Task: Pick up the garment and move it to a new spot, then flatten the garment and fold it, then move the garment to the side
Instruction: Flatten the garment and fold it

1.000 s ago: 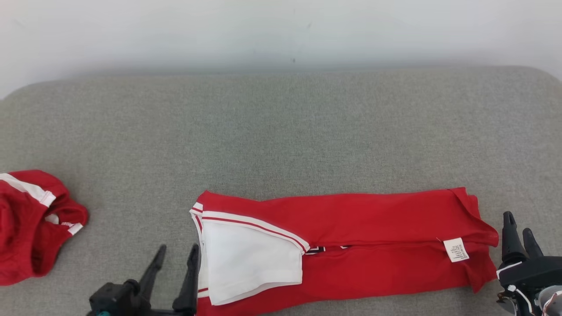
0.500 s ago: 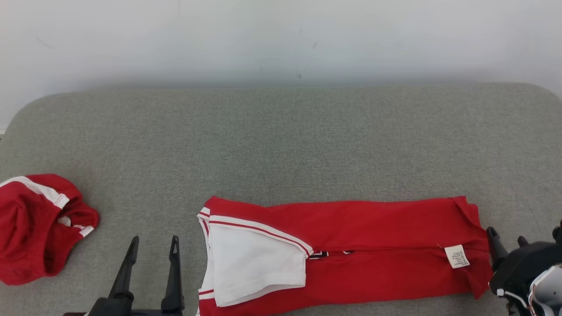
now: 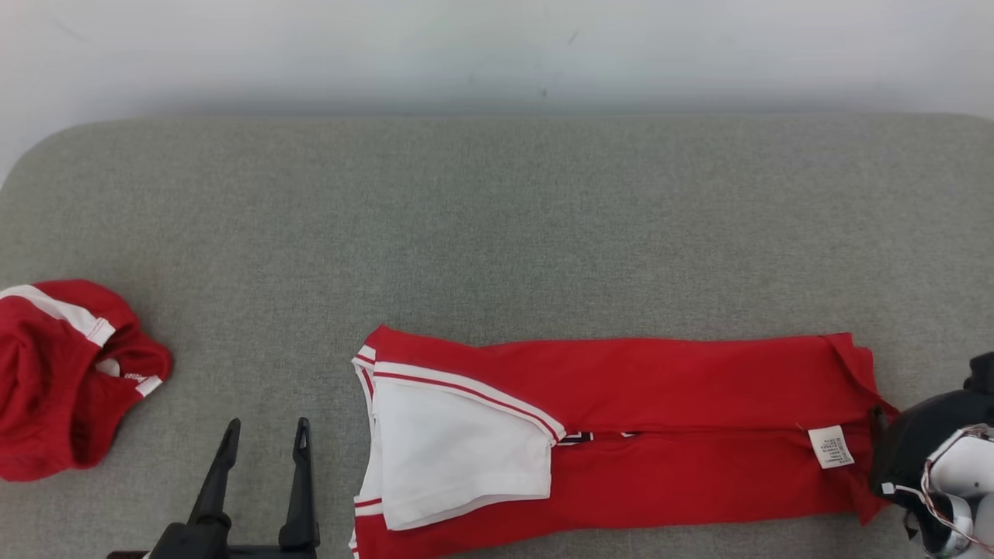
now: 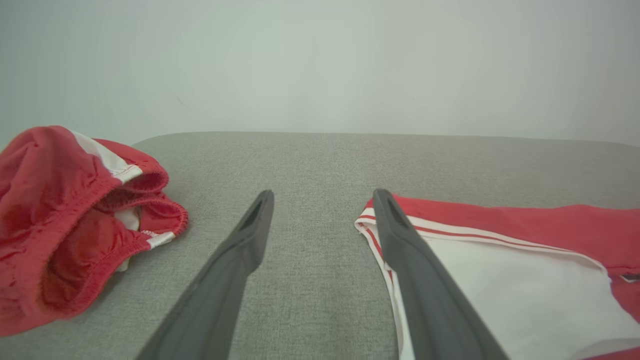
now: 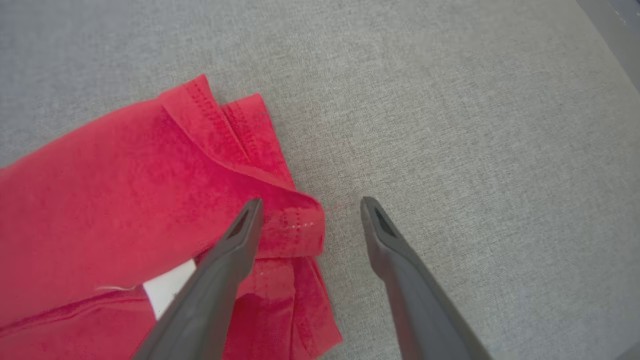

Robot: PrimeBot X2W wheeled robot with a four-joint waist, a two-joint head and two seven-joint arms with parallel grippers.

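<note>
The garment [image 3: 660,419] is a red shirt with a white sleeve and red-striped trim, folded into a long strip across the near part of the grey surface [image 3: 497,233]. My left gripper [image 3: 265,425] stands open just left of the sleeve end, empty; in the left wrist view the left gripper [image 4: 324,192] has its right finger over the garment's [image 4: 525,250] white edge. My right gripper [image 5: 311,201] is open over the right end of the garment [image 5: 125,190], its left finger above the folded corner, its right finger above bare fabric. Its dark body [image 3: 920,442] covers that end in the head view.
A second red garment [image 3: 62,380] with white bands lies crumpled at the left edge, also in the left wrist view [image 4: 65,225]. A white care label [image 3: 831,446] sits near the strip's right end. A pale wall [image 3: 497,46] rises behind the cushion.
The head camera has shifted. My left gripper has drawn left, away from the sleeve end. My right gripper has come in over the garment's right end, one finger now hidden in the head view.
</note>
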